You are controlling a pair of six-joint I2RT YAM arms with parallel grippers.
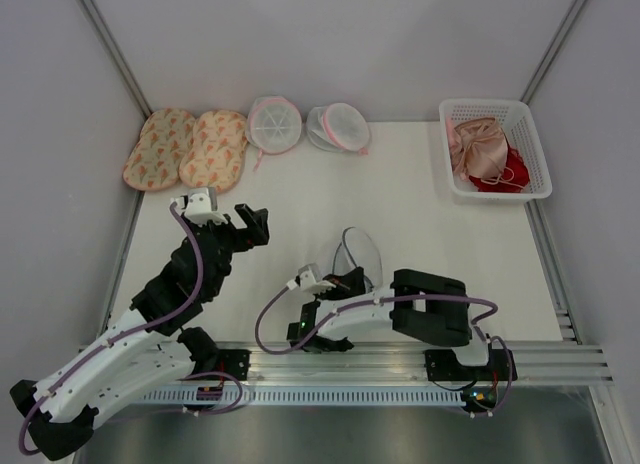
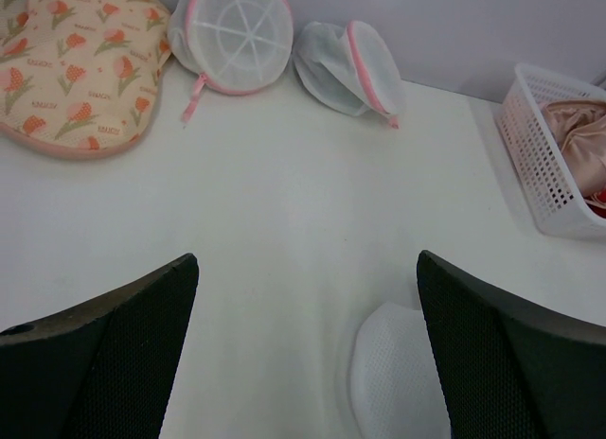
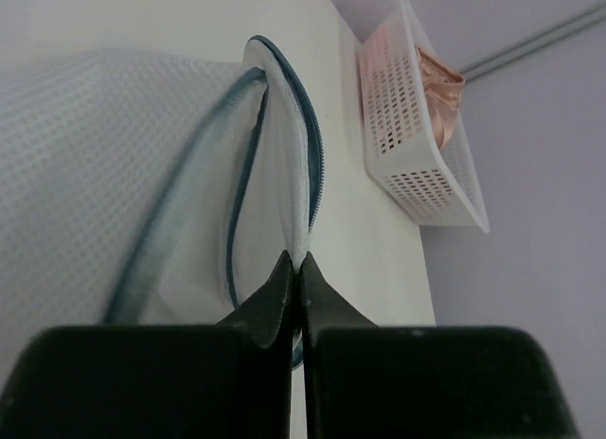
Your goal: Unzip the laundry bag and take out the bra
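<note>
Overhead and wrist views, read left to right. At the back left corner of the table (image 1: 400, 184) I saw two floral pads (image 1: 160, 149) lying side by side and touching. Just right of them sat two pink-trimmed pouches (image 1: 273, 123) of white mesh, near each other. The left gripper (image 2: 308, 257) hung above bare table left of centre, its jaws spread wide and holding nothing. In its wrist view a patch of white mesh showed beside its right finger. Near the middle, towards the near edge, the laundry bag (image 1: 360, 252) rested on the table. Its dark zipper rim (image 3: 284, 98) was parted into two diverging lines. The right gripper (image 3: 298, 264) was closed on the laundry bag, pinching the white mesh edge beside the zipper on the bag's near side. At the back right stood a white basket (image 1: 533, 149). I found the bra (image 1: 478, 144), beige-pink and shiny, lying inside it against a dark red garment (image 1: 505, 174), well apart from the laundry bag.
</note>
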